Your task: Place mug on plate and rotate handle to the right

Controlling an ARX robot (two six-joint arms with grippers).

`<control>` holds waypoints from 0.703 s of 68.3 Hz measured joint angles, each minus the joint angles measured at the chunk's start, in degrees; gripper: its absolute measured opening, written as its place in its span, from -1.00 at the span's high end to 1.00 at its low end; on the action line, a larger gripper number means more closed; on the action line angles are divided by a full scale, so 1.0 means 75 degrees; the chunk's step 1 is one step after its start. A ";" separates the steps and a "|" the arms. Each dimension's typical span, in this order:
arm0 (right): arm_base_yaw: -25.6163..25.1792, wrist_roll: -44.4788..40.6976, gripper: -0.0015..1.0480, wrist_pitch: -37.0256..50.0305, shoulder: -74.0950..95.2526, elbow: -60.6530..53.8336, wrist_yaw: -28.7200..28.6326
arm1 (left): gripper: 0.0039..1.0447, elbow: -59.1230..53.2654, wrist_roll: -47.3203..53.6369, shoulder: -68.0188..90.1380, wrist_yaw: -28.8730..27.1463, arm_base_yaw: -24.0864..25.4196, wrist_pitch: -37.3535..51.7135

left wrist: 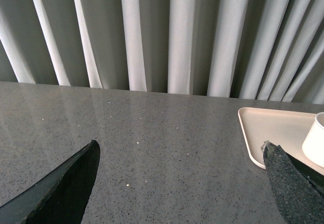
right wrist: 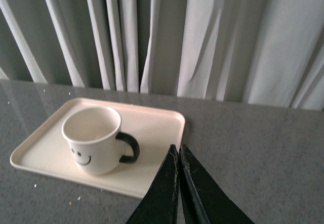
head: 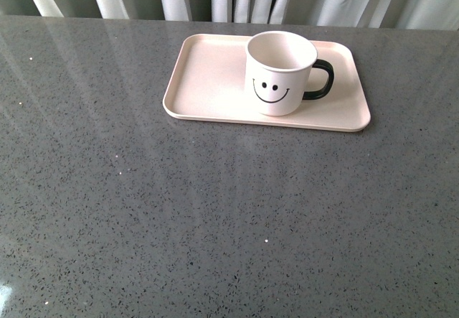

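Mug (head: 280, 72) upright on plate (head: 208, 74), handle (head: 320, 80) rightward — arms unseen in front view

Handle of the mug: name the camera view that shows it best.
Front view: the handle shows as a full black loop in profile, unblocked. The right wrist view shows it whole but foreshortened. The left wrist view shows only the mug's edge, no handle.

White mug (head: 280, 72), black smiley print, black handle (head: 320, 80); pale pink plate (head: 208, 74); speckled grey table (head: 215, 210); curtains (left wrist: 177, 32) seemingly off-white.

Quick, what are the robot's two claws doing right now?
Left gripper: open, holding nothing.
Right gripper: closed, holding nothing, off the mug.
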 joint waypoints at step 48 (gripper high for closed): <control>0.0000 0.0000 0.97 -0.3340 -0.4240 -0.0749 -0.0017 | -0.83 0.0000 0.0000 0.0000 0.0000 0.0000 0.0000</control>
